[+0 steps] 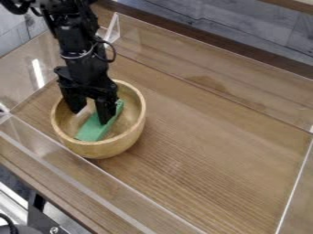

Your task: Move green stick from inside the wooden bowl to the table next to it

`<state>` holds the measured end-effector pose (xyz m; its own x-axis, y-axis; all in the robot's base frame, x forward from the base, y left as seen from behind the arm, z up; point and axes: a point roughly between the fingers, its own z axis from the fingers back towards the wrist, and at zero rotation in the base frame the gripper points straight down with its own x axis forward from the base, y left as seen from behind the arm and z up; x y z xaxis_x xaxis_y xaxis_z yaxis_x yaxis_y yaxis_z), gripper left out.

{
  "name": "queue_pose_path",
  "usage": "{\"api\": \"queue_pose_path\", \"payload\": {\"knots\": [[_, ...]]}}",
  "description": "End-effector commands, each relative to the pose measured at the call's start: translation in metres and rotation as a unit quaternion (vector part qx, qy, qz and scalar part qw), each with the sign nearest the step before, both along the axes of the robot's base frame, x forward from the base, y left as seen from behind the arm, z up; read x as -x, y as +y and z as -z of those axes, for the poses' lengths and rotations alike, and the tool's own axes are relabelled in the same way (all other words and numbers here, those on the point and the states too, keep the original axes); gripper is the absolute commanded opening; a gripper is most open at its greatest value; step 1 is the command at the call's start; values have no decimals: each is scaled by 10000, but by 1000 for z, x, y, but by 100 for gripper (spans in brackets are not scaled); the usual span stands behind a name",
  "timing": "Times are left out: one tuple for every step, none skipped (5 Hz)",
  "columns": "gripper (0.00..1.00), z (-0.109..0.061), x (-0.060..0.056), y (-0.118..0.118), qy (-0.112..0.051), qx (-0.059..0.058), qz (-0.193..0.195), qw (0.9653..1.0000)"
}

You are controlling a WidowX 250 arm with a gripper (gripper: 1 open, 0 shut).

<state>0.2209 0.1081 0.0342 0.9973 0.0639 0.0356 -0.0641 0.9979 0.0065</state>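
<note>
- The green stick (101,125) lies inside the wooden bowl (127,135), near the table's (208,137) left edge.
- The gripper (91,105) hangs over it with jaws apart — holding nothing.
- Grabbing step: next, squeeze the stick, then lift it out.

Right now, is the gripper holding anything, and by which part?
Nothing is held. The gripper is down inside the wooden bowl with its jaws open, astride the upper end of the green stick, which lies in the bowl.
</note>
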Motion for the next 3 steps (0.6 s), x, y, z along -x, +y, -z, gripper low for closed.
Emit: {"api": "queue_pose_path", "payload": {"knots": [[100,22,7,1,258,30,-121,9996],[100,26,8,1,292,20,-147,9995],[100,30,8,1,330,10,-174,9993]]}}
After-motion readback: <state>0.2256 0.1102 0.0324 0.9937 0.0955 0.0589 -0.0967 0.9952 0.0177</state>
